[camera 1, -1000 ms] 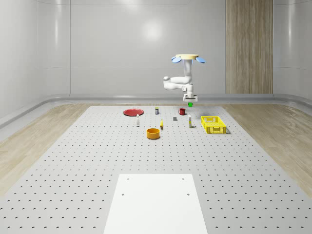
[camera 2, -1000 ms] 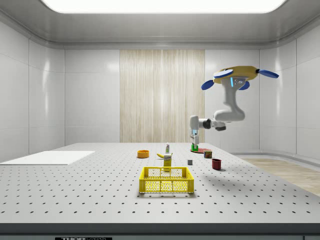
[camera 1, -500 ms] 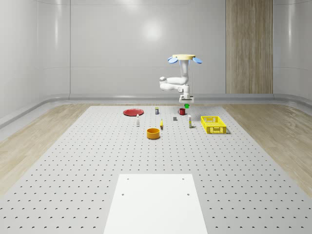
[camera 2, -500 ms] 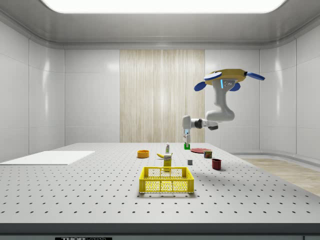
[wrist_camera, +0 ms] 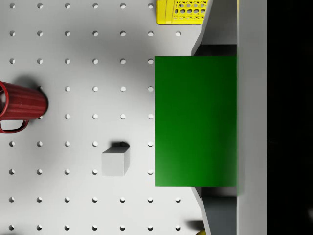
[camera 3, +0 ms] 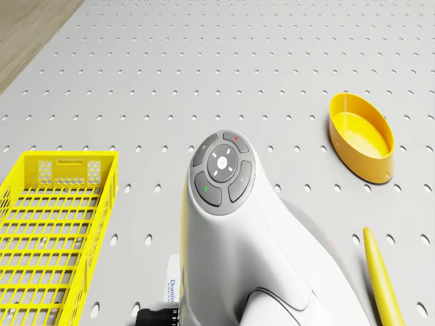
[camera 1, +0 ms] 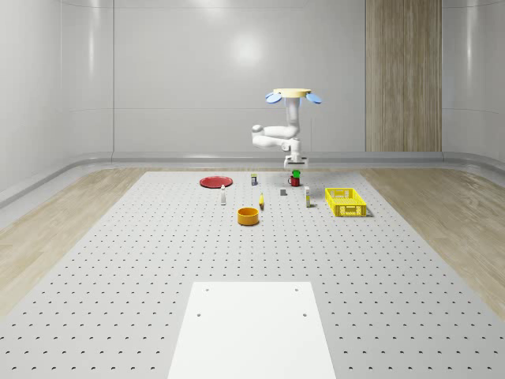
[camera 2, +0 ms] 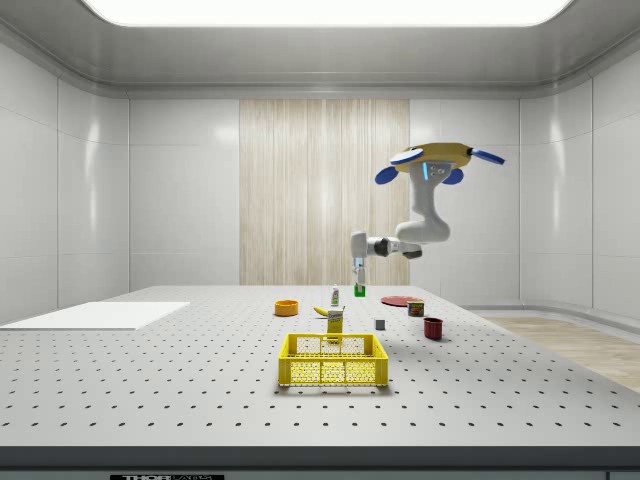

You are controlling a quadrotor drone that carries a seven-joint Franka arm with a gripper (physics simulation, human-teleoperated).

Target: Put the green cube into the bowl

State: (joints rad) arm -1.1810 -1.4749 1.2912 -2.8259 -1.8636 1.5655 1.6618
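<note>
Green block, flat-faced and sharp-edged — the green cube (wrist_camera: 195, 121) sits clamped in the end effector (wrist_camera: 217, 122), a finger pressed on each of two opposite faces, carried well above the table (camera 1: 158, 260). In the side view the cube (camera 2: 359, 290) hangs at the arm's tip, in the air over the far part of the table, with the drone (camera 2: 436, 160) hovering higher and towards the side view's right.

Below the wrist: a red mug (wrist_camera: 19, 106), a small grey cube (wrist_camera: 115, 161) and a corner of the yellow basket (wrist_camera: 182, 11), all resting on the table. The orange bowl (camera 1: 248, 215) stands apart from them, nearer the whole-scene camera and towards that view's left of the cube (camera 1: 297, 174); the drone view has the bowl (camera 3: 361, 137) ahead, past the arm's wrist housing, with a yellow banana-like thing (camera 3: 382, 278) near it.

Handling, as a judgement — the cube looks rigid and light, smooth-sided, so likely a bit slippery; flat parallel faces suit a centred pinch like this one. No fragility apparent. Transport is under way; the bowl is not yet beneath the cube.
</note>
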